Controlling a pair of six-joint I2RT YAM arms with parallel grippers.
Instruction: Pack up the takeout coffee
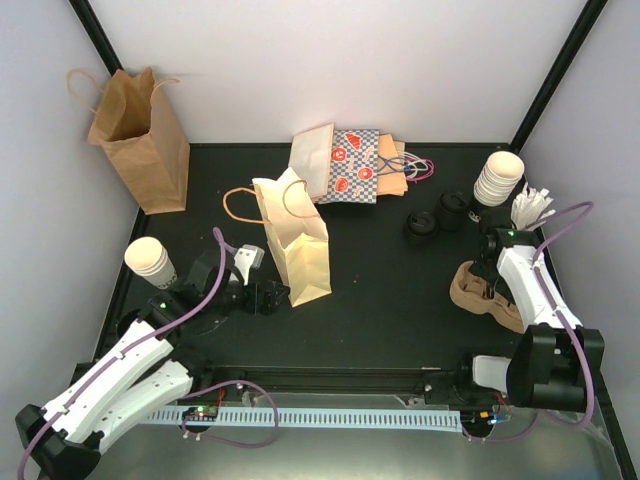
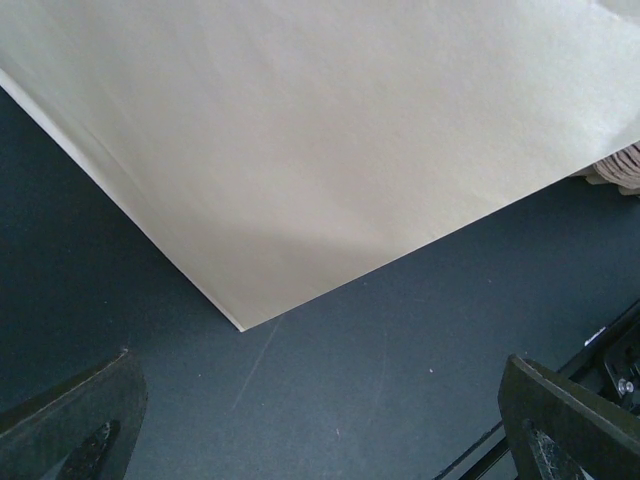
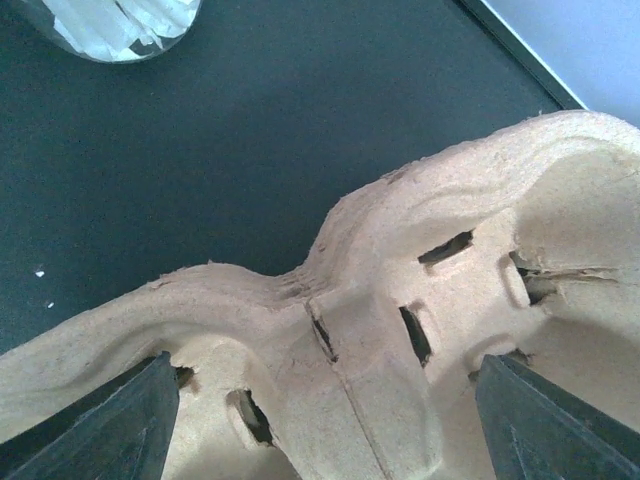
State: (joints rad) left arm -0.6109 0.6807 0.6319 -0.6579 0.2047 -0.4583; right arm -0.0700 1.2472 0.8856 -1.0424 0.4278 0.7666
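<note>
Though walls (image 1: 350,60) are white — matte blk table (image 1: 380,300) w/ cups (image 1: 498,180)

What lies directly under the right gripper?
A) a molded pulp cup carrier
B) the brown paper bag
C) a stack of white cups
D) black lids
A: the right wrist view shows the right gripper, jaws spread wide, poised above the tan pulp cup carrier.

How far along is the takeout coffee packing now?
Done: the cream handled paper bag stands upright. In hand: nothing; the right hand hangs open over the tan pulp cup carrier, the left hand open beside the bag. Left: both stacks of white paper cups sit outside it.
</note>
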